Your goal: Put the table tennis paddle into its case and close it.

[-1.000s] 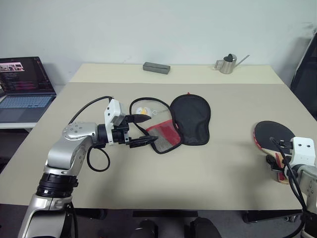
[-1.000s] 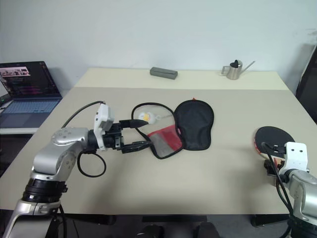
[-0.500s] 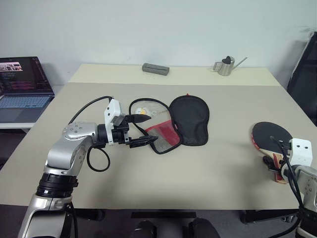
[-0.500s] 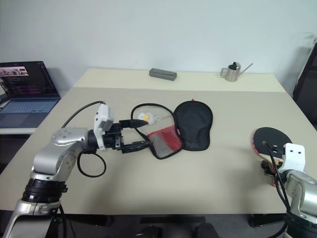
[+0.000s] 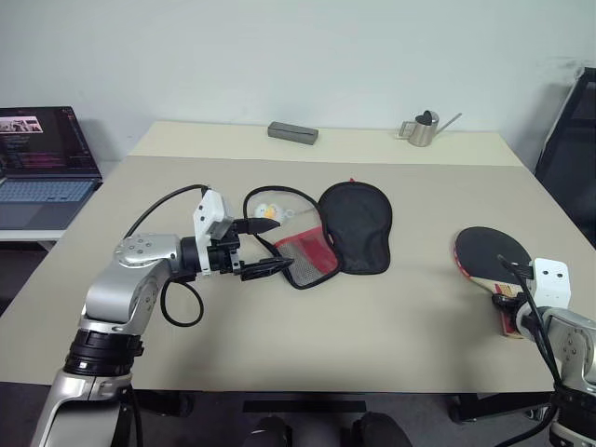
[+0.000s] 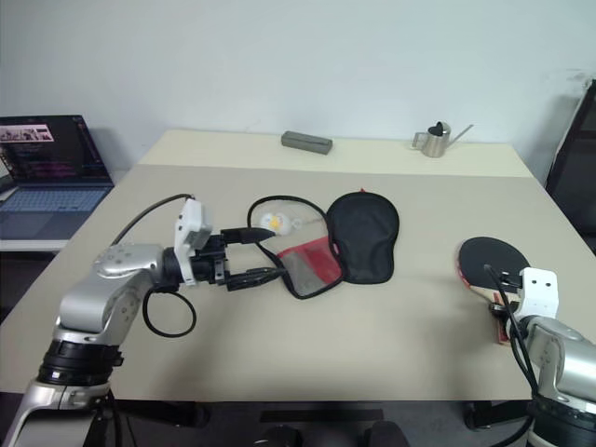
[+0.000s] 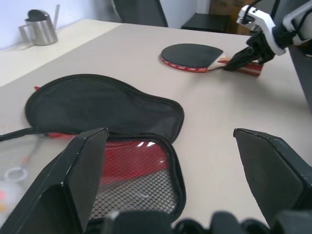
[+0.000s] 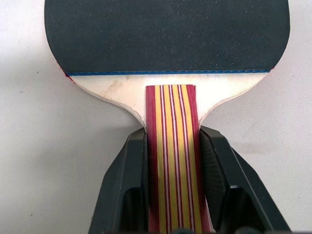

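The table tennis paddle (image 5: 484, 253) lies flat at the table's right side, black face up, its striped handle toward me. My right gripper (image 8: 172, 141) is shut on that handle, one finger (image 8: 129, 165) pressed against each side. The case (image 5: 357, 223) lies open at mid-table, its black flap spread flat beside the red mesh panel (image 5: 307, 256). A white-yellow ball charm (image 5: 267, 211) rests just behind it. My left gripper (image 5: 270, 247) hovers open at the mesh panel's left edge, holding nothing; in the left wrist view the case (image 7: 102, 105) lies between its wide-spread fingers.
A laptop (image 5: 42, 158) stands on a side table at the left. A grey box (image 5: 292, 131) and a small metal watering can (image 5: 421, 128) sit along the table's far edge. A black chair (image 5: 570, 121) stands past the right edge. Bare tabletop separates case and paddle.
My right gripper has closed onto the paddle's handle, and the paddle has slid slightly left. The left arm and the case have stayed put.
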